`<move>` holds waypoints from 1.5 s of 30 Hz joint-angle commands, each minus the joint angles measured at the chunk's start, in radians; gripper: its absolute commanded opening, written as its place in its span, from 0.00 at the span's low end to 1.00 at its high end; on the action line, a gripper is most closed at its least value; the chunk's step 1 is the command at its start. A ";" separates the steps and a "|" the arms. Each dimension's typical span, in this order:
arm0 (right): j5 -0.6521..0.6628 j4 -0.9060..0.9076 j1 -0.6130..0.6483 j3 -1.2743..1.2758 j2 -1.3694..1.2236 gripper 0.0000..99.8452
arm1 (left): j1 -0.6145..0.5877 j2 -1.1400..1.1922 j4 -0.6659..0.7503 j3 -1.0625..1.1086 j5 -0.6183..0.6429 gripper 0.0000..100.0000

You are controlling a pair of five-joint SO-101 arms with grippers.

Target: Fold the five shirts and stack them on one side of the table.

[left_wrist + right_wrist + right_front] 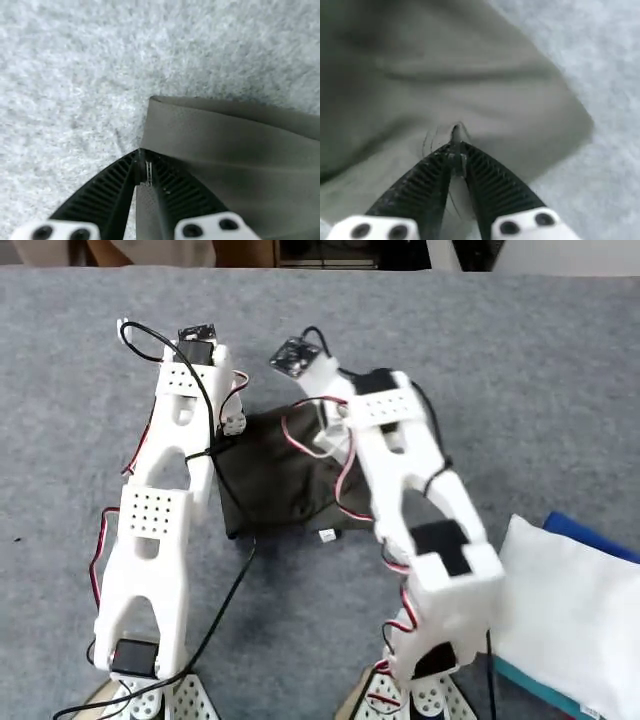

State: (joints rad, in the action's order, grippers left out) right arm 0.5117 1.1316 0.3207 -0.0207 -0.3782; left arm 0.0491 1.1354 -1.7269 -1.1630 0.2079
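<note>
— Any writing to read?

— One small white tag (pixel 326 535) lies at the hem of the dark shirt (pixel 280 480), on the edge nearest the arm bases; its print is too small to read.

— Count the cloth.

— One dark olive shirt lies partly folded between the two grippers, a rough rectangle with soft creases. Well off to the right arm's outer side there is a pile: a white folded shirt (pixel 575 610) on top, puffy like a pillow, with a blue edge (pixel 590 538) and a teal edge (pixel 535 680) showing beneath it. That makes three layers that I can tell.

— And the grippers?

— The left gripper (pixel 143 162) has its ribbed black fingers pinched together on the dark shirt's folded corner, with a strip of fabric running back between them. The right gripper (pixel 456 150) is clamped on the same shirt farther in, and the cloth puckers at its tips.

— And the surface?

— The table (pixel 520 370) has a grey, felt-like, nubbly cover under both grippers.
</note>
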 commanded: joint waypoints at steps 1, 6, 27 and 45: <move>-0.017 0.052 0.051 -0.148 -0.070 0.00 | -0.032 0.001 0.021 -0.011 -0.008 0.02; -0.017 0.140 0.071 -0.282 -0.130 0.00 | -0.032 0.001 0.021 -0.011 -0.008 0.02; -0.017 0.198 0.082 -0.295 -0.239 0.00 | -0.032 0.001 0.037 -0.008 -0.005 0.02; 0.005 0.439 -0.035 -0.275 -0.170 0.00 | -0.032 0.001 0.038 -0.008 -0.003 0.02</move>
State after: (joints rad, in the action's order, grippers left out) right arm 0.5040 1.5581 0.3376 -0.3214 -0.6191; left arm 0.0460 1.1354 -1.7192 -1.1630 0.2079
